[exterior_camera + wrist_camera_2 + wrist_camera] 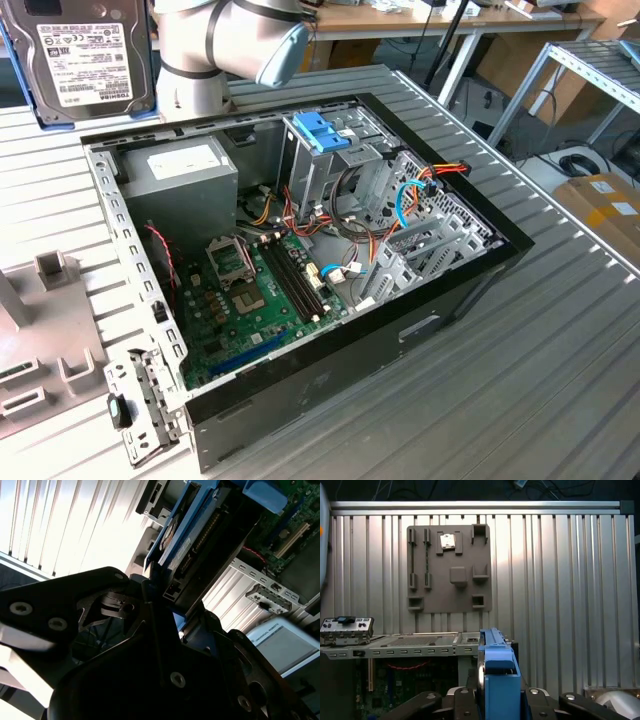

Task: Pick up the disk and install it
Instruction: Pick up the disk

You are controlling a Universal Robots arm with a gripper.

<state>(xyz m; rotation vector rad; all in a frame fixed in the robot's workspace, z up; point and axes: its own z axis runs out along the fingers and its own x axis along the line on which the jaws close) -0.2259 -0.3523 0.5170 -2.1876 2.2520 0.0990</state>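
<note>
Disk (pixel 85 60) in tool (pixel 162 600) near open case (pixel 330 375)

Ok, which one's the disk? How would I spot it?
Start at the big open computer case on the ribbed metal table. Past its far corner on the exterior view's left, next to the robot arm, the disk stands upright. It's a flat dark slab with a white label and blue side rails, unlike the bigger grey power-supply box inside the case.

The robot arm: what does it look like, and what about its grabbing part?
The silver-grey tubular metal robot arm has rounded joints, one capped in pale blue. Its end effector is built of matte black angular plates dotted with small silver screws.
</note>
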